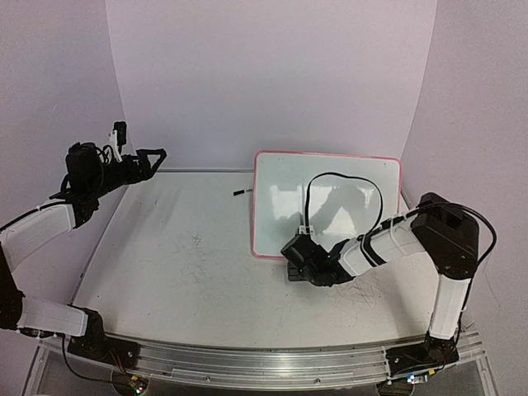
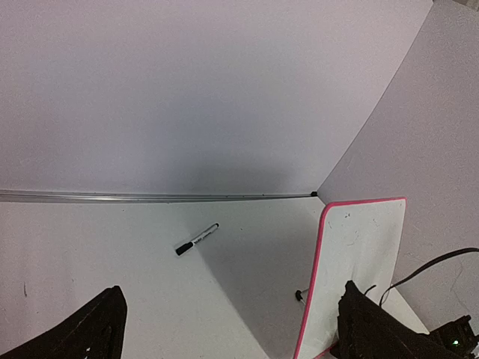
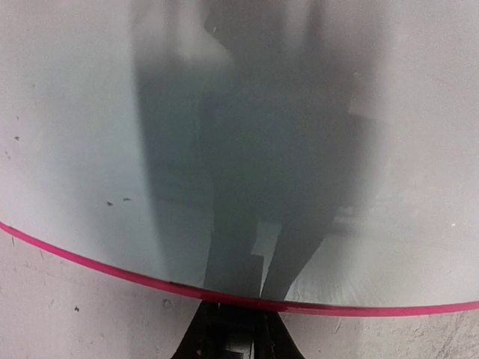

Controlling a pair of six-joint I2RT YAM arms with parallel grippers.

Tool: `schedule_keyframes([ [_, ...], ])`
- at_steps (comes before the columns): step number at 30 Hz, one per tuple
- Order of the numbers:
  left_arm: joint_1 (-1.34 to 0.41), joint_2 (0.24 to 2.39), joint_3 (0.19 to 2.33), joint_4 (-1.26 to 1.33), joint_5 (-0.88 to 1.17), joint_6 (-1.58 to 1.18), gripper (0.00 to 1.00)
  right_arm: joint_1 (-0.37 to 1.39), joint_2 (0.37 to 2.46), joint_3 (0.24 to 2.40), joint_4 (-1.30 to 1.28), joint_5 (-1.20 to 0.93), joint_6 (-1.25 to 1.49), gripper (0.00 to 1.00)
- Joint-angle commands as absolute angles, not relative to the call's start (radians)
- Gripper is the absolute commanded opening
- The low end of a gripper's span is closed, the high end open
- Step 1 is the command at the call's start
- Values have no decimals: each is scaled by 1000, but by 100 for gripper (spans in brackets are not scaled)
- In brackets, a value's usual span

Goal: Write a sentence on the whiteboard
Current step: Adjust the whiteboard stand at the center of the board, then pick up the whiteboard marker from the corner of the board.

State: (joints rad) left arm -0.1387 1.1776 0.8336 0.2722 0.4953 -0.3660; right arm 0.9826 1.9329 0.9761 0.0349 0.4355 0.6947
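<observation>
The whiteboard (image 1: 330,206) lies blank, right of centre. My right gripper (image 3: 241,333) is clenched on its near rim; my left gripper (image 1: 136,147) hangs released, far left. I'd keep the board steady while the left fetches the 1 marker (image 2: 197,239) beside it.

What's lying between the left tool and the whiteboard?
A marker lies on the table between the left tool and the whiteboard, clearest in the left wrist view.

The whiteboard (image 1: 276,206) — glossy white, pink-rimmed — sits right of centre.
</observation>
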Motion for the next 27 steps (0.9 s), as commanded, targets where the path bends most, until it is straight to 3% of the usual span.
schedule_keyframes([
  [1,-143,1183,867,301,493,-350,100,1022,1848,895,235,369,492,0],
  [9,-143,1192,865,299,486,-344,99,1054,1787,804,346,286,411,0],
  [22,-144,1203,865,296,477,-344,99,1097,1741,762,373,322,484,0],
  [27,-145,1217,864,293,470,-342,99,1097,1726,763,312,398,553,23],
])
